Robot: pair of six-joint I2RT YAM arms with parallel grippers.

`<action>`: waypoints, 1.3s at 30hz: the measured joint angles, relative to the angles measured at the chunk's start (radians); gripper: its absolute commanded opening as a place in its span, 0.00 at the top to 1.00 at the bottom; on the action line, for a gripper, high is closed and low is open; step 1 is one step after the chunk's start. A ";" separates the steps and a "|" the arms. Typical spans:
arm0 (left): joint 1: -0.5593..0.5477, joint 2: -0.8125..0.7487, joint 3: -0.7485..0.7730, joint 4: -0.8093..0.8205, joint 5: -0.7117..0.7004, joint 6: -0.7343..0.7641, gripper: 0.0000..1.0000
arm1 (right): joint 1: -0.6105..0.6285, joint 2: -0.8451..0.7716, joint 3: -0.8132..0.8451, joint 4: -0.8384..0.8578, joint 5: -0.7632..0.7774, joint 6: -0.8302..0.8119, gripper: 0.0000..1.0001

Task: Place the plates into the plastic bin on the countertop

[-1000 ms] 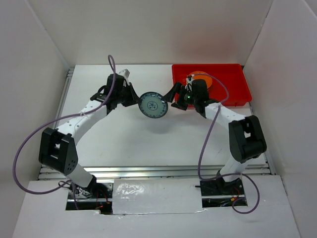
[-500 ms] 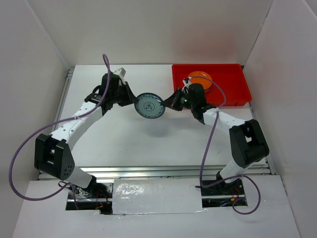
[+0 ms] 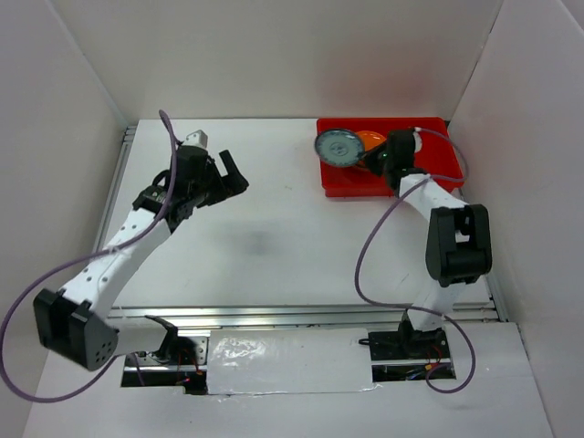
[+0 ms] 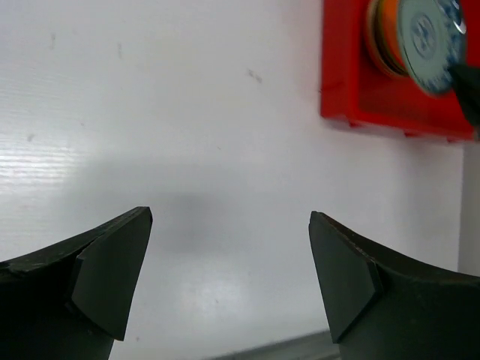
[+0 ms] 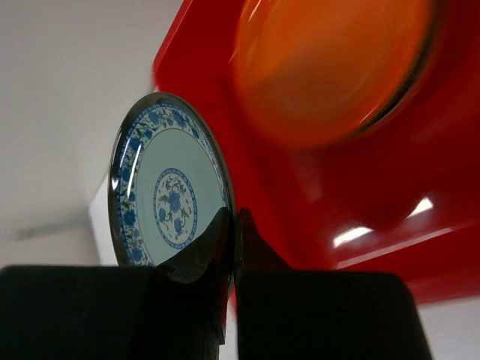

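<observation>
From above, I see my right hand gripping the blue-patterned plate over the left end of the red bin, beside an orange plate. On the left wrist view, my left hand gapes wide and empty above the worktop. On the right wrist view, the fingers pinch the plate's rim.

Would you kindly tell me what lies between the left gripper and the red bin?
Only bare white countertop lies between the left gripper and the red bin, as the top external and left wrist views show.
</observation>
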 measured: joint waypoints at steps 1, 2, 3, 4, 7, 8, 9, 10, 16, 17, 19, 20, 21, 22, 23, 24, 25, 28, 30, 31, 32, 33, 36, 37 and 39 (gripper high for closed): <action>-0.029 -0.042 -0.011 -0.015 -0.010 0.002 0.01 | -0.033 0.031 0.029 -0.005 0.034 0.006 1.00; -0.063 -0.080 -0.016 -0.032 -0.019 0.003 0.01 | -0.065 0.058 0.057 -0.018 0.058 0.008 1.00; -0.096 -0.114 -0.016 -0.049 -0.036 0.007 0.01 | -0.094 0.086 0.088 -0.035 0.075 0.009 1.00; -0.124 -0.138 -0.016 -0.063 -0.043 0.011 0.01 | -0.121 0.127 0.136 -0.064 0.086 0.008 1.00; -0.159 -0.185 -0.016 -0.124 -0.076 0.035 0.01 | -0.172 0.256 0.300 -0.131 0.108 -0.008 1.00; -0.159 -0.191 -0.017 -0.145 -0.092 0.042 0.01 | -0.179 0.288 0.336 -0.143 0.110 -0.015 1.00; -0.159 -0.195 -0.017 -0.165 -0.108 0.051 0.01 | -0.182 0.307 0.351 -0.150 0.109 -0.019 1.00; -0.159 -0.198 -0.018 -0.185 -0.125 0.061 0.01 | -0.183 0.315 0.355 -0.161 0.109 -0.023 0.98; -0.156 -0.246 -0.030 -0.268 -0.193 0.112 0.01 | -0.179 0.326 0.364 -0.220 0.097 -0.026 0.00; -0.156 -0.251 -0.030 -0.271 -0.196 0.116 0.01 | -0.175 0.323 0.364 -0.219 0.098 -0.026 0.00; -0.156 -0.257 -0.030 -0.277 -0.200 0.121 0.01 | -0.172 0.309 0.358 -0.220 0.106 -0.026 0.00; -0.156 -0.257 -0.030 -0.278 -0.202 0.123 0.01 | -0.168 0.289 0.344 -0.218 0.115 -0.026 0.00; -0.156 -0.256 -0.030 -0.280 -0.204 0.126 0.01 | -0.163 0.259 0.319 -0.218 0.126 -0.027 0.00; -0.156 -0.254 -0.030 -0.285 -0.206 0.136 0.01 | -0.157 0.217 0.292 -0.221 0.137 -0.031 0.00; -0.156 -0.252 -0.030 -0.290 -0.208 0.141 0.01 | -0.149 0.166 0.268 -0.237 0.150 -0.039 0.00; -0.155 -0.248 -0.029 -0.297 -0.210 0.144 0.01 | -0.145 0.119 0.259 -0.255 0.159 -0.048 0.00; -0.154 -0.243 -0.026 -0.305 -0.212 0.148 0.01 | -0.142 0.068 0.259 -0.272 0.165 -0.070 0.00; -0.147 -0.204 0.024 -0.358 -0.237 0.175 0.01 | -0.130 -0.105 0.267 -0.329 0.164 -0.184 0.00; -0.135 -0.182 0.068 -0.389 -0.269 0.195 0.01 | -0.116 -0.243 0.283 -0.386 0.181 -0.260 0.00; -0.124 -0.176 0.091 -0.403 -0.291 0.201 0.01 | -0.103 -0.309 0.283 -0.420 0.199 -0.298 0.00; -0.111 -0.175 0.113 -0.414 -0.315 0.207 0.01 | -0.081 -0.385 0.278 -0.466 0.219 -0.338 0.00; -0.097 -0.175 0.135 -0.426 -0.340 0.216 0.01 | -0.057 -0.455 0.271 -0.502 0.236 -0.368 0.00; -0.053 -0.189 0.195 -0.451 -0.419 0.220 0.01 | 0.030 -0.708 0.213 -0.622 0.291 -0.444 0.00; -0.038 -0.198 0.209 -0.460 -0.439 0.220 0.01 | 0.053 -0.795 0.188 -0.665 0.310 -0.457 0.00; -0.016 -0.224 0.230 -0.476 -0.465 0.220 0.01 | 0.082 -0.936 0.148 -0.746 0.334 -0.477 0.00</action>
